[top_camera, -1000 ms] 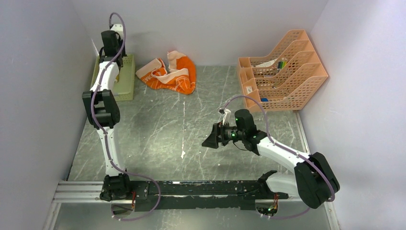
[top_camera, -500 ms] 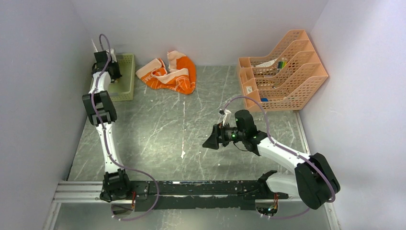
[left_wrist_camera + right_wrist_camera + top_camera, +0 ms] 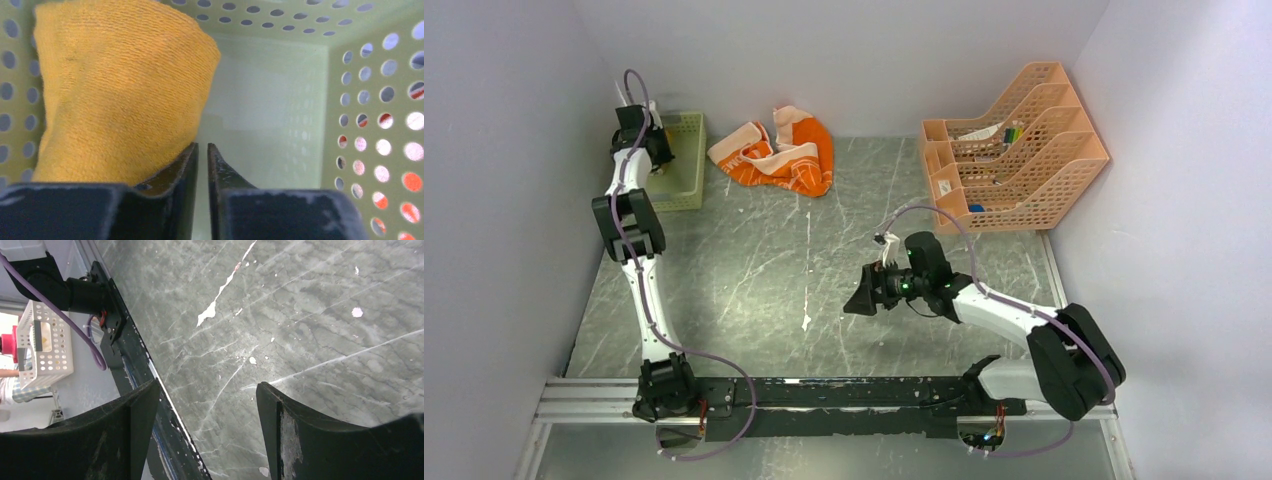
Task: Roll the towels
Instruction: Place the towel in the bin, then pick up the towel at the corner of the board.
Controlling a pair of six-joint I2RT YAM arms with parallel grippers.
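Observation:
The mustard-yellow towel (image 3: 115,95) lies bunched inside the green mesh basket (image 3: 375,125), filling the left of the left wrist view. My left gripper (image 3: 202,145) is down in that basket with its jaws nearly together. Only a thin slit shows between them, and through it the pale basket floor. The yellow cloth presses against the outer side of the left finger (image 3: 172,167) and is not between the jaws. The orange towel (image 3: 779,155) lies crumpled at the back of the table, right of the basket (image 3: 686,170). My right gripper (image 3: 861,297) hovers open over the marbled tabletop, mid-right, holding nothing (image 3: 207,390).
A peach file rack (image 3: 1014,150) with pens and papers stands at the back right. Grey walls close in on the left, back and right. The black base rail (image 3: 844,395) runs along the near edge. A white basket (image 3: 42,345) sits off the table.
My left arm has swung left and dipped lower into the green basket, and its jaws have opened slightly. The right arm has shifted slightly left and down, still open.

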